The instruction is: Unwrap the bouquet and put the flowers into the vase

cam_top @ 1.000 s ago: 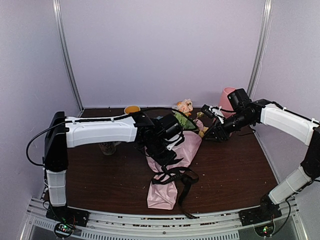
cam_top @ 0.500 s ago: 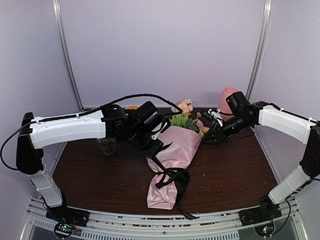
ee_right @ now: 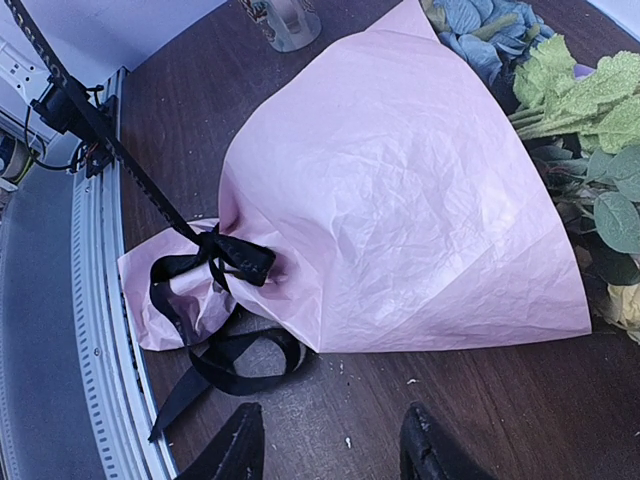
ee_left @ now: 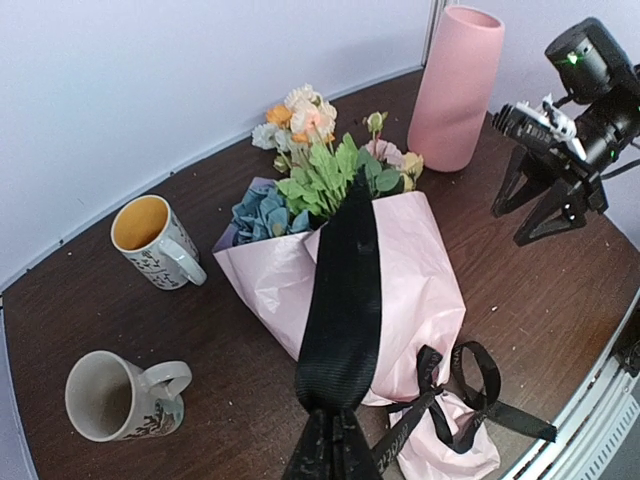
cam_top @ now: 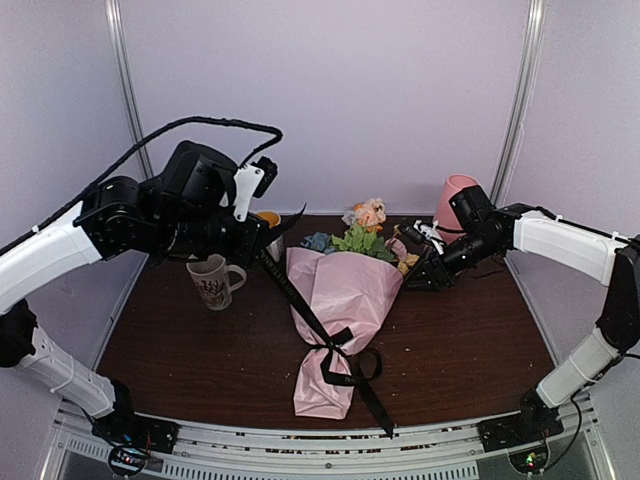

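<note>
The bouquet (cam_top: 340, 300) lies on the table, its pink paper cone (ee_right: 400, 200) tied near the narrow end with a black ribbon bow (cam_top: 345, 360). The flowers (ee_left: 320, 160) stick out of the cone's far end. My left gripper (cam_top: 258, 245) is raised left of the bouquet, shut on one ribbon tail (ee_left: 345, 290), which runs taut down to the bow (ee_left: 470, 380). My right gripper (cam_top: 420, 275) hovers low over the table by the cone's right edge, open and holding nothing; its fingers (ee_right: 240, 445) frame bare wood. The pink vase (cam_top: 455, 200) stands upright behind the right arm.
A patterned mug (cam_top: 212, 282) stands left of the bouquet, and a second mug (ee_left: 150, 240) with an orange inside is behind it. A loose ribbon tail (cam_top: 375, 405) trails to the table's front rail (ee_right: 100, 330).
My left arm has risen and swung left, drawing the ribbon tail out long and taut from the bow. The right arm has hardly moved.
</note>
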`<action>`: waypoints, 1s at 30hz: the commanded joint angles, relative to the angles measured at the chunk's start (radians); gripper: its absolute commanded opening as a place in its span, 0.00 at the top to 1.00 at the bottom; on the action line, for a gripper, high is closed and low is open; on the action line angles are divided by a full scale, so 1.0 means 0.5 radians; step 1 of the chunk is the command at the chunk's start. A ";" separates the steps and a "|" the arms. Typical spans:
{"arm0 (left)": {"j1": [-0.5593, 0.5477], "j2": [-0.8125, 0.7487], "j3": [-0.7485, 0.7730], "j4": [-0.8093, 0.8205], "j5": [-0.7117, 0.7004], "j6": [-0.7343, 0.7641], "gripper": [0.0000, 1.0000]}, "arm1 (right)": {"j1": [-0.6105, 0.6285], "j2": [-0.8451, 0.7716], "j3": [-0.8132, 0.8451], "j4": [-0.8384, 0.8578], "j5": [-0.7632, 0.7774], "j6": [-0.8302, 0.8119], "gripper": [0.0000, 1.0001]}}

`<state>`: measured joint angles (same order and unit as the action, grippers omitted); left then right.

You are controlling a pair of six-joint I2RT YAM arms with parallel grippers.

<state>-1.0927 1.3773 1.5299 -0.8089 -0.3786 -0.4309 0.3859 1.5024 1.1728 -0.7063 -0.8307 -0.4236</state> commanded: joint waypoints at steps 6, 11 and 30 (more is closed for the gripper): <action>-0.008 -0.236 0.088 0.071 -0.080 0.033 1.00 | 0.010 0.030 -0.019 0.017 -0.017 -0.021 0.54; -0.054 -0.295 0.169 0.076 -0.139 0.125 1.00 | 0.018 0.034 -0.019 0.020 -0.008 -0.016 0.54; -0.241 -0.301 0.462 0.277 -0.104 0.430 1.00 | 0.029 0.027 -0.018 0.017 0.014 -0.021 0.54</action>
<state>-1.2053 1.2266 1.7416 -0.7643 -0.4717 -0.2615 0.3931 1.5131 1.1713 -0.7059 -0.8299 -0.4236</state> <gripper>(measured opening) 0.002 0.457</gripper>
